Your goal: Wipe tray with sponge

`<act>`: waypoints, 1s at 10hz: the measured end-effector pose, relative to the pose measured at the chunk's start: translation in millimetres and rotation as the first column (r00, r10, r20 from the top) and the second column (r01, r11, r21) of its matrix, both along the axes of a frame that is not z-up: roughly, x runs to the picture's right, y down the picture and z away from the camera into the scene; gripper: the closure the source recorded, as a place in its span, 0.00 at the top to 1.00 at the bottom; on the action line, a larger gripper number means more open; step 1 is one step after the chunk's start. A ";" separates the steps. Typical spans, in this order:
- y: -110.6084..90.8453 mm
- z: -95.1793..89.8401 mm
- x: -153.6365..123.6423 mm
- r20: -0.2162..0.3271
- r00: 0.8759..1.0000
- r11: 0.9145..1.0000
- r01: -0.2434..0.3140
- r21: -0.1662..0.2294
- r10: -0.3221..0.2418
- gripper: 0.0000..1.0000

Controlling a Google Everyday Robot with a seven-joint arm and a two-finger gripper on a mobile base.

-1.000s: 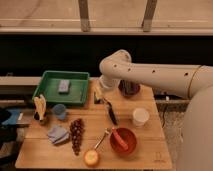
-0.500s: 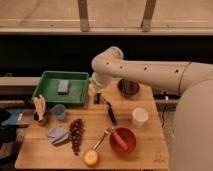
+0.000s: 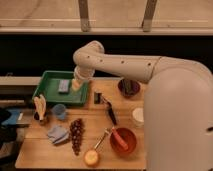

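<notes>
My claw [image 3: 77, 85] spread, hovers over green tray [image 3: 49, 88], just right of sponge [image 3: 64, 86] lying inside tray. Sponge not yet grasped. Left, I judge: pinch sponge, wipe tray floor.

No legible text

No writing, label, brand, number or sign can be read on anything laid out on the tabletop [image 3: 45, 152], nor on the tray [image 3: 49, 92], the sponge [image 3: 64, 86] or the white arm [image 3: 130, 67]. The tool [image 3: 76, 85] is seen over the right part of the tray, just to the right of the sponge, and no marking can be made out on it.
</notes>
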State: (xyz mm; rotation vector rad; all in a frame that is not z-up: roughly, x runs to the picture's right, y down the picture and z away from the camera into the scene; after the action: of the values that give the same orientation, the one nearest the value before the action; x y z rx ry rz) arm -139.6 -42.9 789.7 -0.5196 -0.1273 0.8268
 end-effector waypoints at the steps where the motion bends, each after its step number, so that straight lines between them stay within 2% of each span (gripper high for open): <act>1: -11.6 6.1 -18.5 0.033 0.999 1.000 0.009 0.020 -0.009 0.64; 3: -36.7 19.6 -49.1 0.104 0.995 0.998 0.006 0.063 -0.012 0.64; 5: -44.2 25.8 -69.9 0.152 0.988 0.996 0.001 0.090 -0.014 0.64; 10: -39.1 26.0 -66.4 0.146 0.989 0.997 -0.009 0.082 -0.003 0.64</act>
State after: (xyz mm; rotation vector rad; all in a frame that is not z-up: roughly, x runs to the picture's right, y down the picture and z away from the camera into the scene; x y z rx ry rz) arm -206.0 -82.1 815.7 -0.5017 -0.2964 0.7825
